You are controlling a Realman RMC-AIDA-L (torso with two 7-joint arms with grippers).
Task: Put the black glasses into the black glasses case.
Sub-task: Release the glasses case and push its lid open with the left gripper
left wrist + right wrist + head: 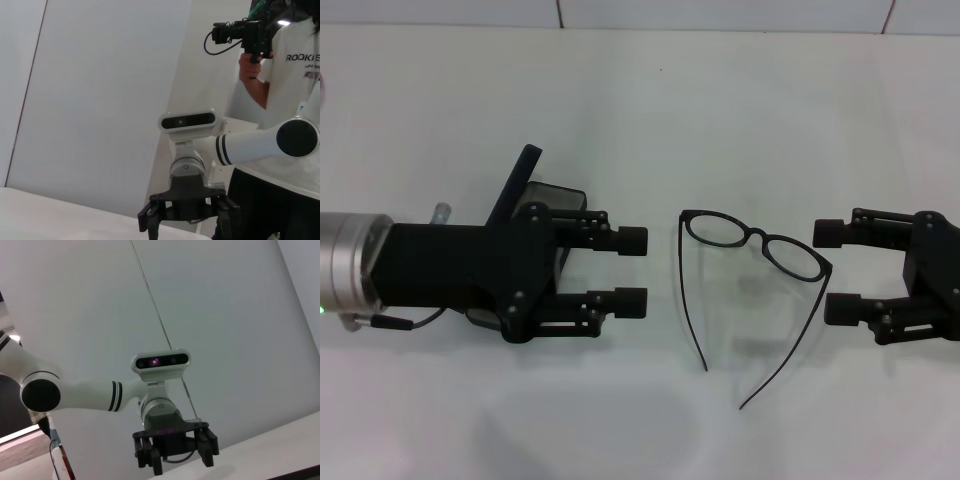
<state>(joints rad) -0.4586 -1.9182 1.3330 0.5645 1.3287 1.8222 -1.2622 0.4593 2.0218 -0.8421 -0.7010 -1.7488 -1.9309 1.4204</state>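
Between two grippers, one black glasses (pixel 757 243), unfolded

glasses (pixel 757 243) on the table (pixel 740 120) between both hands, case (pixel 542 200) under left hand (pixel 632 270), right hand (pixel 838 272) opposite

White table (pixel 640 110) against pale paneled wall (pixel 100 100).

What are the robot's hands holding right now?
Nothing. The left gripper and right gripper are both open, and the glasses lie on the table between them, untouched.
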